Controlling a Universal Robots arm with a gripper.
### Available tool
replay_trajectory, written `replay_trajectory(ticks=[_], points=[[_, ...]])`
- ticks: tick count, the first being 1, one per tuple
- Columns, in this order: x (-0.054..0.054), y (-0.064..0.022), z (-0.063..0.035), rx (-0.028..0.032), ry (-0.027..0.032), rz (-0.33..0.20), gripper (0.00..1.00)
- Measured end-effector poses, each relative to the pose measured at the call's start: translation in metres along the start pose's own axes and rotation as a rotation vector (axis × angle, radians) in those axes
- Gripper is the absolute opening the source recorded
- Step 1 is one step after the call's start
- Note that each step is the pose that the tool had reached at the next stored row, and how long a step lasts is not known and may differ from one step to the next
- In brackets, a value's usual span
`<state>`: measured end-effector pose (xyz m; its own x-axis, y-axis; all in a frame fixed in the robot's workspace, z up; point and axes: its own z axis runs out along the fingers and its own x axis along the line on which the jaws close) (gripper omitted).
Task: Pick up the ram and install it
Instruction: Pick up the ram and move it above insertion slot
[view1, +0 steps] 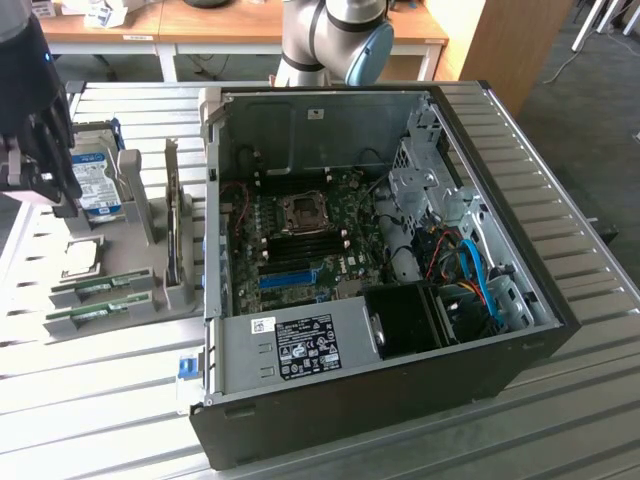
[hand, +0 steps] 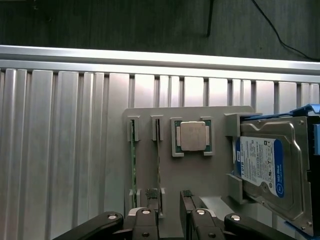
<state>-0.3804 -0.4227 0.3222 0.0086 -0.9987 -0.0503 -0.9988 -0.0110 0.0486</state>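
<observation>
Progress stands at the very start: the gripper (view1: 40, 185) hangs above the grey holder tray (view1: 140, 262) with its fingers (hand: 154, 193) spread wide, gripping nothing. Beneath the hand, the ram (hand: 158, 150) stands on edge in its slot, close by one fingertip and seemingly untouched. I take this stick as the target because the hand is lined up over it. The second green stick (hand: 133, 165) stands in the neighbouring slot, just outside the fingers, while the processor chip (hand: 193, 136) and the hard drive (hand: 260, 165) lie off the hand's other side. Well apart from the hand sits the open computer case (view1: 400, 400). The memory slots (view1: 300, 243) on its motherboard look empty, so gripping, lifting, carrying and seating are all left to do.
</observation>
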Motion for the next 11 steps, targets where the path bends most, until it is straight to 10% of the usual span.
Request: replay_trajectory(ticks=[11], points=[[0.002, -0.001, 0.02, 0.0, 0.0, 0.0, 0.31]])
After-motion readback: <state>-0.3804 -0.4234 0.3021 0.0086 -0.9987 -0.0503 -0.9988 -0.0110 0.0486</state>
